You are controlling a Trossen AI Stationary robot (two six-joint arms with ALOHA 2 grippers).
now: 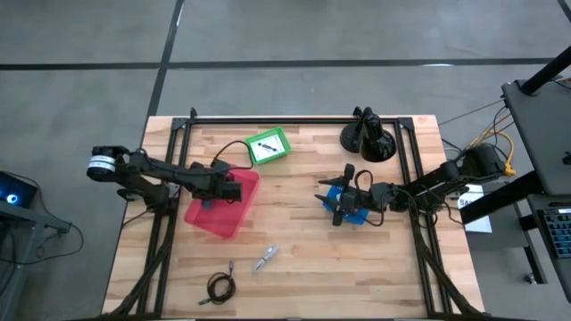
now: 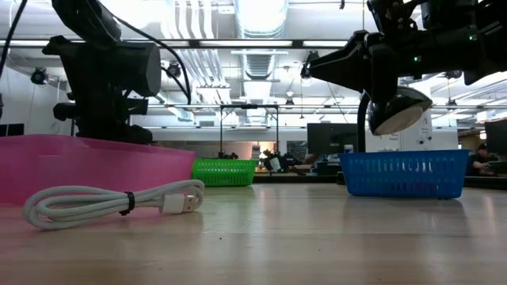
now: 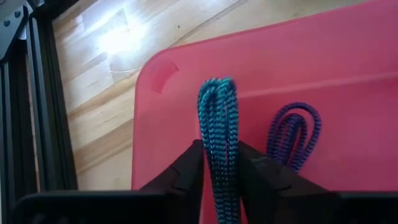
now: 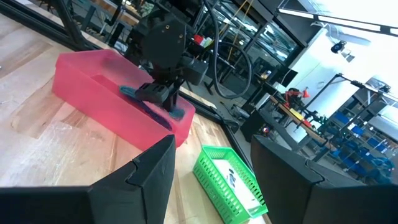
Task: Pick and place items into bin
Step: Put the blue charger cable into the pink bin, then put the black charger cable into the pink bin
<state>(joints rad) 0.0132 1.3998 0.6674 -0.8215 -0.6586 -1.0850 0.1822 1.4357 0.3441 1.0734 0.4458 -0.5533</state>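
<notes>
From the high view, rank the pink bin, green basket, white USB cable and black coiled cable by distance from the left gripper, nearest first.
The left gripper is shut on a blue braided cord.
1. Pink bin: directly under it.
2. Green basket: just beyond, toward the table's far edge.
3. White USB cable: on the near side, mid-table.
4. Black coiled cable: by the near edge.

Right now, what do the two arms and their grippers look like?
Both arms are dark, jointed, with black cables looping off them. The left arm has a silver-white band at its base end. Left gripper: two matte black wedge fingers. Right gripper: broad black angular fingers.
</notes>
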